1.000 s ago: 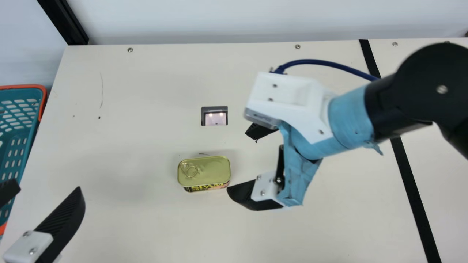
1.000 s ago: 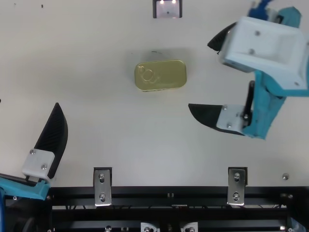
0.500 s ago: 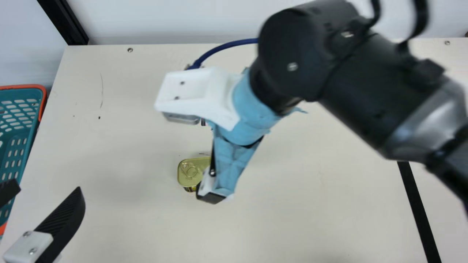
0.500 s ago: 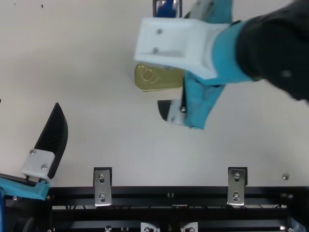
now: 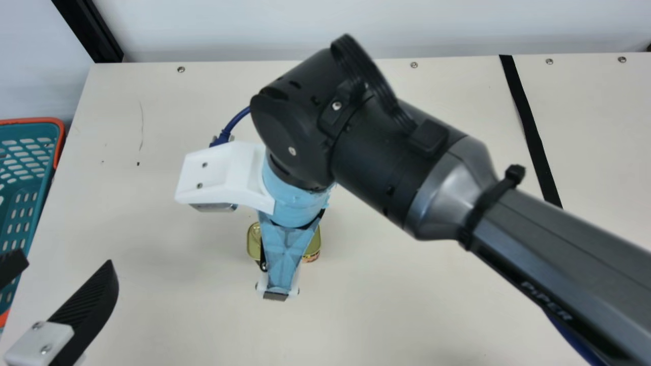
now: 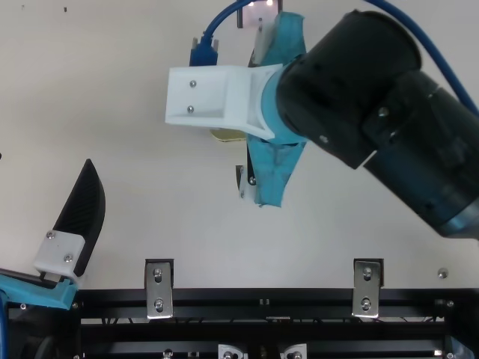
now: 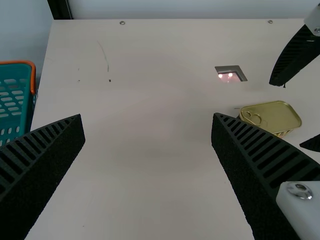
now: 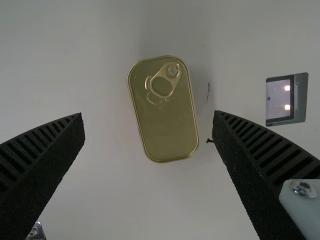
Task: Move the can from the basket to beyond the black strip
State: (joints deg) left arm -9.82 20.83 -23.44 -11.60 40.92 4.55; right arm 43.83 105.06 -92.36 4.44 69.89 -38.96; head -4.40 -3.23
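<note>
Inspected cream bench (image 5: 178, 315): bounded at the far side by a pale wall (image 5: 213, 25), at the near side by a black rail (image 6: 277, 299). Noted basket (image 5: 30, 121) off the end at the main view's left, black strip (image 5: 526, 122) toward the other end, with open bench surface from can (image 8: 167, 125) to strip for moving (right arm (image 5: 396, 162) slanting above much of it). Found can lying on the bench between basket and strip, lid up, ring-pull on the basket side, just beside a dark-framed panel (image 8: 282, 100). Found right gripper (image 5: 282, 249) above can, fingers spread wide, with can between them in the right wrist view and bench visible on both sides, more narrowly on the panel side. Cannot tell height of fingers over can. Recorded left gripper (image 5: 67, 258) open, nothing held, between basket and can. Observed can mostly hidden beneath right gripper in the main and top views, right fingers largely masked there, strip partly covered by right arm, basket cut off by the main view's edge.
</note>
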